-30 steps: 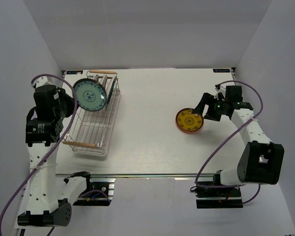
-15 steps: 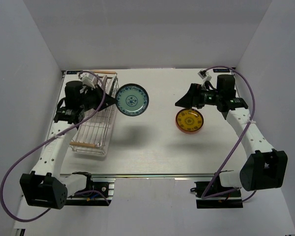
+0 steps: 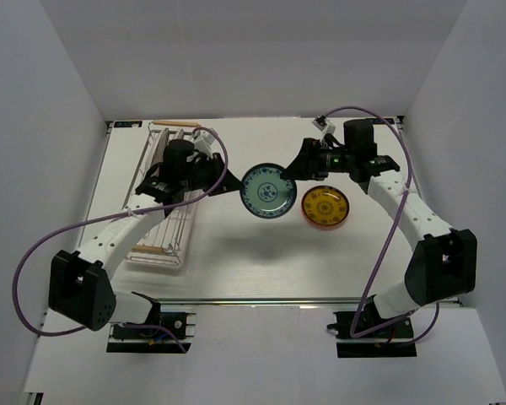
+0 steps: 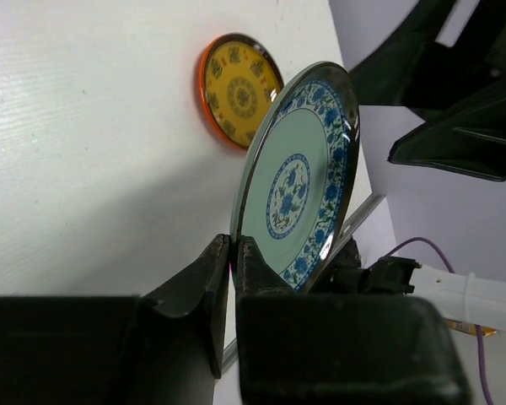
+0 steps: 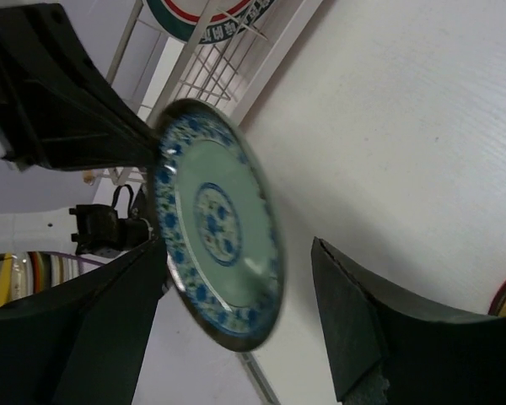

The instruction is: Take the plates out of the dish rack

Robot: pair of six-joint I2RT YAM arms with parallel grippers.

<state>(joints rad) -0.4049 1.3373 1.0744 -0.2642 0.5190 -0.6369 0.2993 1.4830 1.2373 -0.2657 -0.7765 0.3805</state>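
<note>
Left pincer clamped, right pincer agape

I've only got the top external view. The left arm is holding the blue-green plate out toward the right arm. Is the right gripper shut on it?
Observer: No. The right wrist view shows the right gripper open, with the blue-green plate framed between its fingers.
Operator: How is the left one gripping?
Observer: The left gripper pinches the plate by its rim, and the plate is tilted face up.
Operator: Anything in the rack?
Observer: A white plate with a green-red rim stands in the dish rack.
</note>
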